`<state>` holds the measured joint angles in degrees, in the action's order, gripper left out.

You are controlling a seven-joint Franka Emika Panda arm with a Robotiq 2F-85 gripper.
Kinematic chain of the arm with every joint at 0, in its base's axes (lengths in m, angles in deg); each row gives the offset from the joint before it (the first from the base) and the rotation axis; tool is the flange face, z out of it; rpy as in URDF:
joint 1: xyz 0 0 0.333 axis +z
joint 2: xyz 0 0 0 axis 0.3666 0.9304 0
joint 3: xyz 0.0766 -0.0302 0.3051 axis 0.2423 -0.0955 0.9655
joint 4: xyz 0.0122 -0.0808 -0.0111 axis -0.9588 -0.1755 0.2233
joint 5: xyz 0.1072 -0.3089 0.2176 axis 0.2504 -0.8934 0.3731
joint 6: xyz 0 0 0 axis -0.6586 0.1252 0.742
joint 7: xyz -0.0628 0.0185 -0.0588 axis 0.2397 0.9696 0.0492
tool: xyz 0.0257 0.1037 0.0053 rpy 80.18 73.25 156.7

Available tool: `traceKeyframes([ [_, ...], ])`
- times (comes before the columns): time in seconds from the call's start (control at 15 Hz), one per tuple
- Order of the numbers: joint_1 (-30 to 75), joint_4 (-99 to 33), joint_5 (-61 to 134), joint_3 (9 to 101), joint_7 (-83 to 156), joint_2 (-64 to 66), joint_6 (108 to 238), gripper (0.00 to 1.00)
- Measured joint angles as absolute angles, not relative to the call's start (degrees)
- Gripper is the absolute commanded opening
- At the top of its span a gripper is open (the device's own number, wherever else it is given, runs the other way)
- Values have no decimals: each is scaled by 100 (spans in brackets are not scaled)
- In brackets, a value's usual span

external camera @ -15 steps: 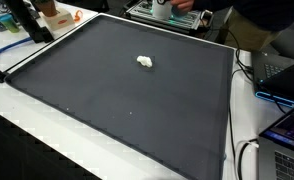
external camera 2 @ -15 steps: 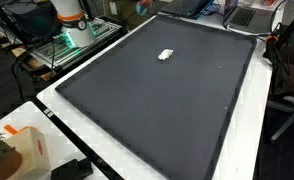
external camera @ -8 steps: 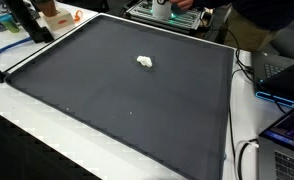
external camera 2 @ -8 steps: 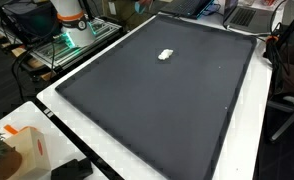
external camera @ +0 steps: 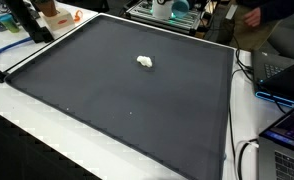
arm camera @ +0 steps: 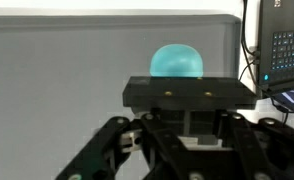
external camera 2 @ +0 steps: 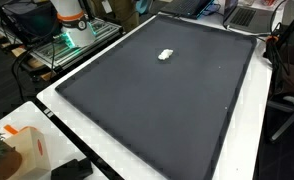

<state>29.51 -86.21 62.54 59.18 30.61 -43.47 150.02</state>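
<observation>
A white wad (external camera: 145,62), small and crumpled, lies midway across the dark mat (external camera: 87,95), well apart from the pincer (arm camera: 192,128), whose jaws are drawn together on a teal dome (arm camera: 176,60). The approach looks not yet begun; reaching the wad would call for parted jaws and a long reach.

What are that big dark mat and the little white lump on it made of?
The dark mat looks like matte fabric or rubber: flat charcoal, no glare, with a thin darker edge. The white lump seems soft, perhaps crumpled paper or tissue, judging by its irregular outline; too small to be sure.
</observation>
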Motion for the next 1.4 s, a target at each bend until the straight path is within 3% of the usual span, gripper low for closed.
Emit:
traceKeyframes([
  [0.33,2951,-8618,6254,5919,3061,-4344,15002,48],
  [0.4,2951,-8618,6254,5919,3061,-4344,15003,23],
  [0.93,2931,-8676,5608,6277,2909,-4338,16375,23],
  [1.27,2964,-8587,4485,6588,2637,-4308,16395,23],
  [1.33,2982,-8582,4361,6587,2426,-4291,16396,48],
  [1.4,3005,-8571,4348,6542,2177,-4259,16399,48],
])
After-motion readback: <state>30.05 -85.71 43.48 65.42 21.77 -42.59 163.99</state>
